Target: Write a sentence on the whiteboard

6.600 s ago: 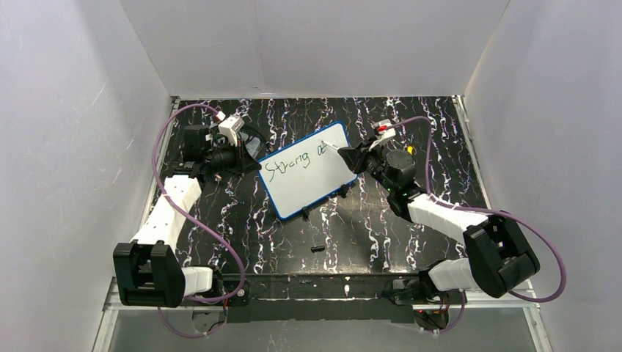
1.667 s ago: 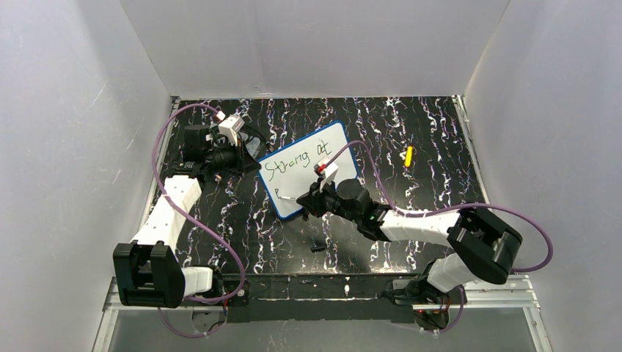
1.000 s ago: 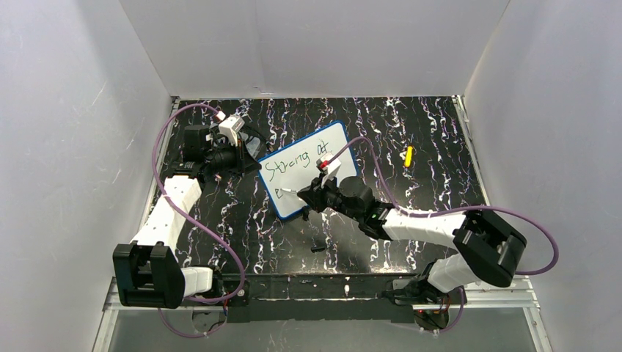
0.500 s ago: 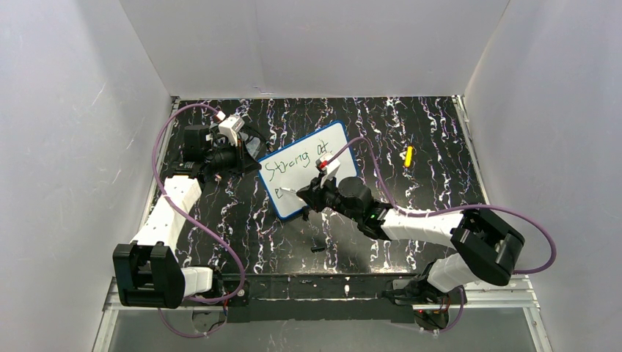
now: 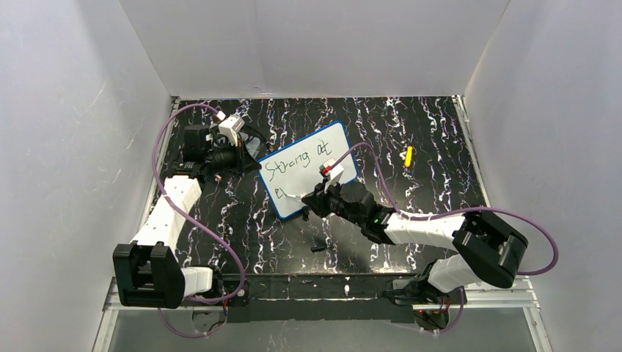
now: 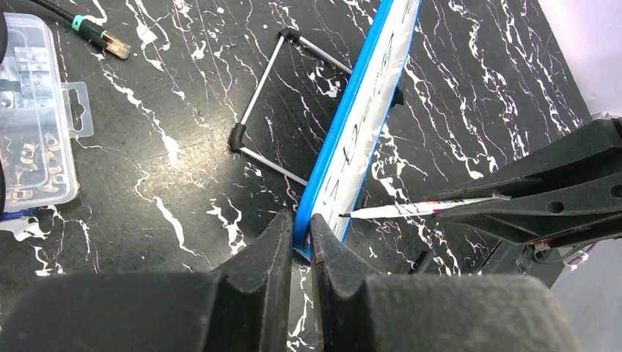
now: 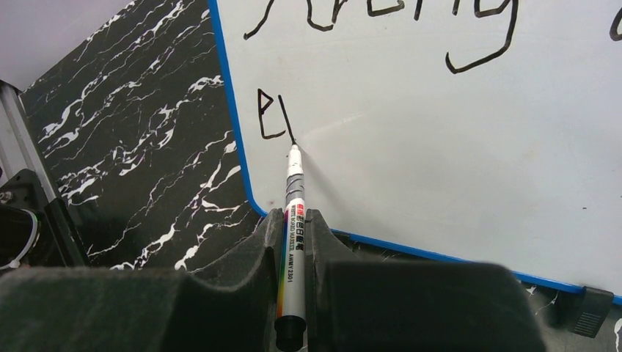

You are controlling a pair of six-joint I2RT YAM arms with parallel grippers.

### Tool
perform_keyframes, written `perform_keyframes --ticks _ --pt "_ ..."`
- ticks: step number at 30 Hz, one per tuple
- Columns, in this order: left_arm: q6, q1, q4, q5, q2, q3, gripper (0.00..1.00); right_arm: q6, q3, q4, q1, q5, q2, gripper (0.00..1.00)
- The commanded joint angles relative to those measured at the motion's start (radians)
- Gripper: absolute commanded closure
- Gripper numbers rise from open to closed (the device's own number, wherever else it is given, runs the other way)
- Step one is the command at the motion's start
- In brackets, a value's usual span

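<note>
The sentence (image 5: 297,159) on the whiteboard (image 5: 317,183) reads "Strong at" on its far line. The near line shows "E" and one stroke. The marker (image 7: 292,220) barrel carries tiny print, with "2301" legible.

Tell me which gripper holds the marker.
The right gripper: its fingers clamp the marker, while the left gripper pinches the whiteboard by its blue rim.
</note>
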Motion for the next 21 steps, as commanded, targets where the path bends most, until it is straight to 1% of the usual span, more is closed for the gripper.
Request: perform_keyframes --ticks 1,7,12,17,21 --pt "0.010 -0.003 -0.016 0.013 -0.038 0.003 1.00 -0.021 0.032 0.020 -0.003 0.058 -0.017 0.99" --pt "0.010 -0.003 -0.016 0.014 -0.039 0.003 1.00 -0.039 0.075 0.071 -0.003 0.080 0.000 0.99" --pt "0.010 -0.002 -0.016 0.012 -0.039 0.003 1.00 -0.055 0.101 0.076 -0.003 0.091 0.010 0.99" --pt "0.010 -0.002 -0.016 0.012 -0.040 0.003 1.00 -0.050 0.097 0.074 -0.003 0.061 0.019 0.99" --pt "0.010 -0.002 -0.016 0.012 -0.039 0.003 1.00 -0.037 0.070 0.082 -0.003 0.011 -0.019 0.99"
